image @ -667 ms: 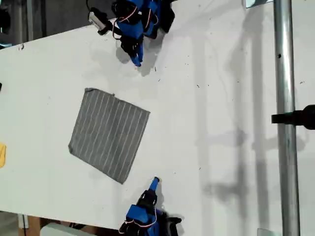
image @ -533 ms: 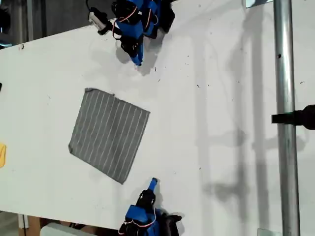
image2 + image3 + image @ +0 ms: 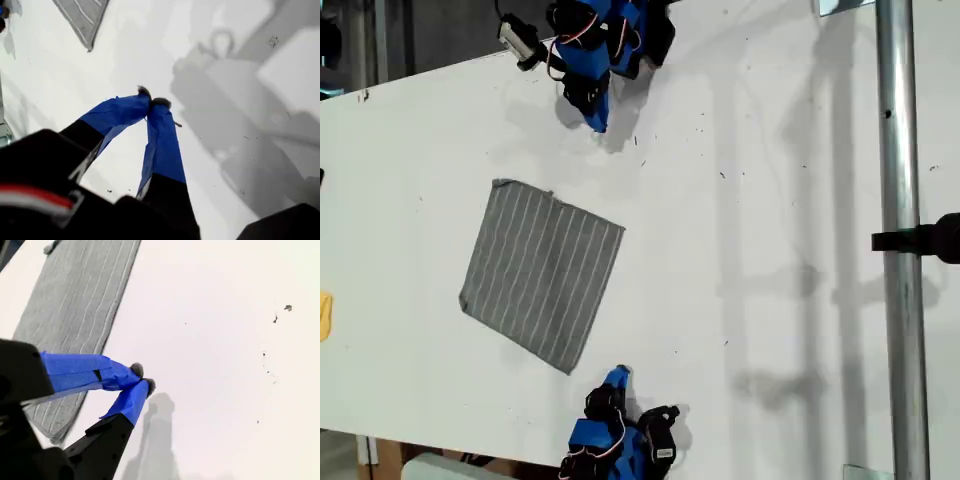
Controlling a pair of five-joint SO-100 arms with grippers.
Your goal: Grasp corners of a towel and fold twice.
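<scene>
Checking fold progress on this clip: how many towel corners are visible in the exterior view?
4, none hidden. The towel lies flat and unfolded: corners at its top, the exterior view's right, bottom and the exterior view's left.

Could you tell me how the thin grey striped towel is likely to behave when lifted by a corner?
The thin grey striped towel lies quite flat on the white table, so it probably droops limply. It looks light. Its texture should grip reasonably.

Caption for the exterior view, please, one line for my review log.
Grey striped towel lies flat and unfolded on the white table; two blue arms wait at opposite edges, neither touching it.
</scene>
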